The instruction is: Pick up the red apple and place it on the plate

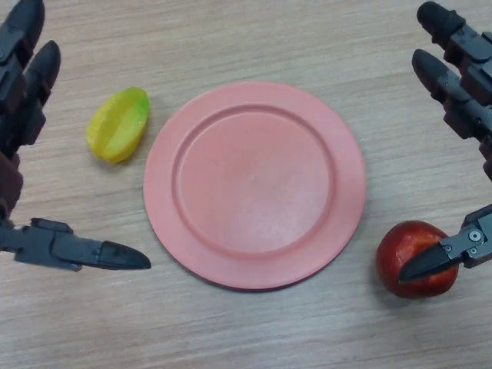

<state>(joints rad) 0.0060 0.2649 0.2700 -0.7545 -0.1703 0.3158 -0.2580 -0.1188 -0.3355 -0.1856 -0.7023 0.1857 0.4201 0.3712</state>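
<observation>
Red apple (413, 259) sits on the tabletop (254, 38) at about 4 o'clock from the plate (254, 184), just beside its rim but apart from it. Right hand (461, 100) enters from the right edge at 3 o'clock; its fingers reach up toward 11 o'clock, straight and spread, well above the apple, while the thumb tip hangs over the apple's right face at 4 o'clock, not touching the skin. The fingers are not curled round the fruit, so the hand reads as spread, not pinching. Plate is salmon-pink, round, with a raised rim, lying flat at centre with nothing on it. A yellow-green fruit (118, 124) lies at 10 o'clock from the plate, near its rim, not touching. Left hand (23, 84) shows along the left edge at 9 o'clock, fingers straight and pointing up, thumb stretched toward 4 o'clock over bare tabletop, holding nothing. Tabletop is pale wood-grain laminate, grain running left to right. No room visible beyond the surface.
</observation>
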